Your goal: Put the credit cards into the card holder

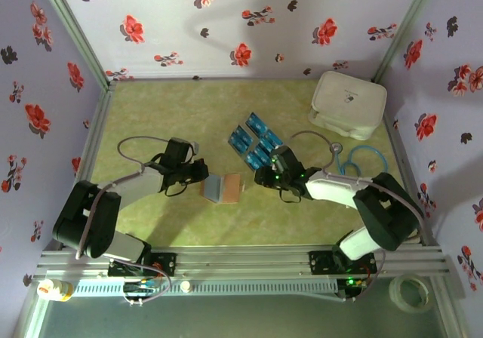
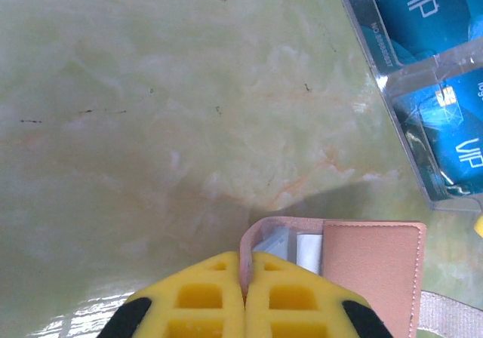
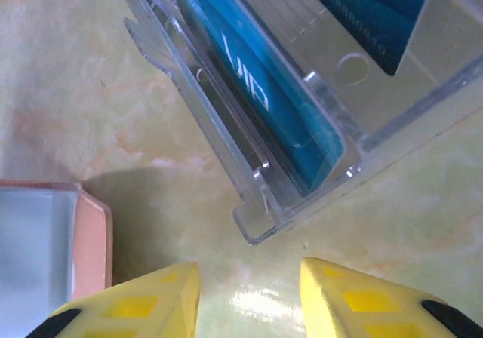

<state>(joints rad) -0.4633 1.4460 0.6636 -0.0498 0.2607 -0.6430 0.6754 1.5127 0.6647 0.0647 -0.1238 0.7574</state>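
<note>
The pale green marbled tabletop [image 1: 151,112] carries everything, with a big white rounded plastic box [image 1: 349,102] off at its far right corner, well away from the work. Near the middle lie clear plastic trays [image 3: 256,210], and the thin blue rectangular credit cards [image 1: 253,138] marked "VIP" sit in them, several side by side. Just on the near side of them, between the two arms, rests the small flat brown-tan leather-like card holder [image 1: 224,188], which lies on the tabletop with its flap opened to a pale grey lining.

The left claw [image 2: 243,266] is closed tight, its yellow fingers pinching the turned-up edge of the card holder's flap and so keeping it open. The right claw [image 3: 249,266] stands moderately parted with nothing between its fingers. It hangs low over bare tabletop, with the corner of a clear tray just ahead and the card holder's edge at its left.

By my reading the task is barely begun. The holder is gripped and opened, but no blue card shows inside it and every card in view sits in a tray. What remains is to draw each card out and slide it into the holder. The thin cards lying snug in slotted trays look awkward to pick out.
</note>
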